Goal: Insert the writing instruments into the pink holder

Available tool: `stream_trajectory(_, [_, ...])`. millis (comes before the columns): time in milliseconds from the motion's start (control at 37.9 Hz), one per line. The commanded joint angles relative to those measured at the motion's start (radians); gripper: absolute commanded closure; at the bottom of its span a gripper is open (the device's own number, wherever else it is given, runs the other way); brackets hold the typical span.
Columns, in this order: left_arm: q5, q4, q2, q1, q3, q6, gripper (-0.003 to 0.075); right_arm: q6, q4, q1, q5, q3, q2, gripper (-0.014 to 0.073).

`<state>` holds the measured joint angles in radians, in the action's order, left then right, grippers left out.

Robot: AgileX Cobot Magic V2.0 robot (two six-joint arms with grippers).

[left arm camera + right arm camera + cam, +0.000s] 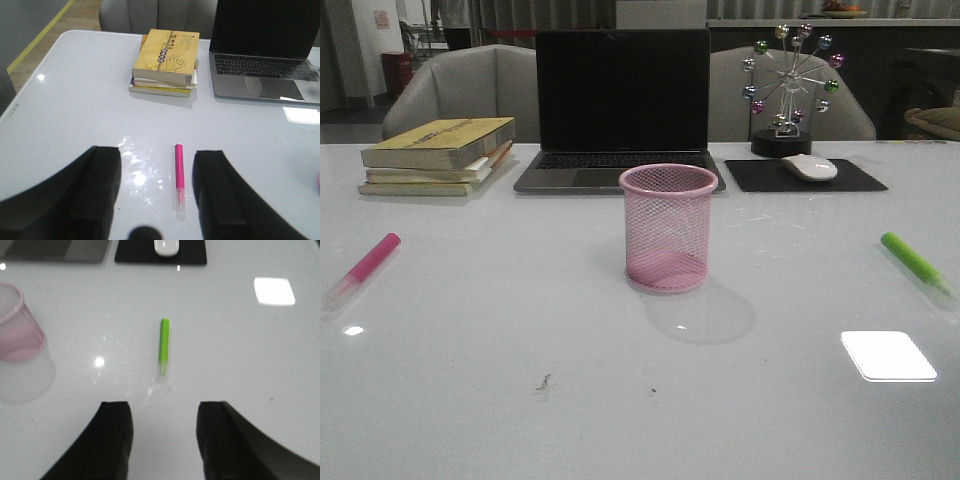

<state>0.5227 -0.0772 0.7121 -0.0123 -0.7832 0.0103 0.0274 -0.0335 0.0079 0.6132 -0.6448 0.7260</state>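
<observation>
The pink holder (668, 227) stands upright and empty at the middle of the table; its side also shows in the right wrist view as the pink holder (17, 330). The hot pink highlighter (364, 268) lies flat at the table's left. My left gripper (157, 156) hovers open over it, and the pink highlighter (179, 172) lies between the black fingers, closer to one finger (215, 195). The lime green highlighter (914, 262) lies flat at the right. My right gripper (164, 410) is open, with the green highlighter (164, 346) a little beyond its fingertips. Neither gripper shows in the front view.
A stack of books (438, 155) sits at the back left, an open laptop (620, 110) behind the holder. A white mouse (809, 167) on a black pad (805, 176) and a desk toy with coloured balls (790, 90) stand at the back right.
</observation>
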Motion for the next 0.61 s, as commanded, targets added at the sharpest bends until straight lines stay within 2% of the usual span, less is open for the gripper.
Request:
stream_trajectory(0, [-0.066,-0.032,0.005,0.007,-0.033,0.004,0.0318,0.000,-0.014,-0.002,-0.018,-0.084,0.138,0.0167])
stream_trajectory(343, [-0.065,-0.080,0.005,0.007,-0.033,0.004,0.0318,0.000,-0.021,-0.002,0.092,-0.478,0.685,0.0167])
stream_trajectory(581, [-0.061,-0.088,0.005,0.007,-0.033,0.004,0.0318,0.000,-0.021,-0.002,0.172,-0.727,0.959,0.0167])
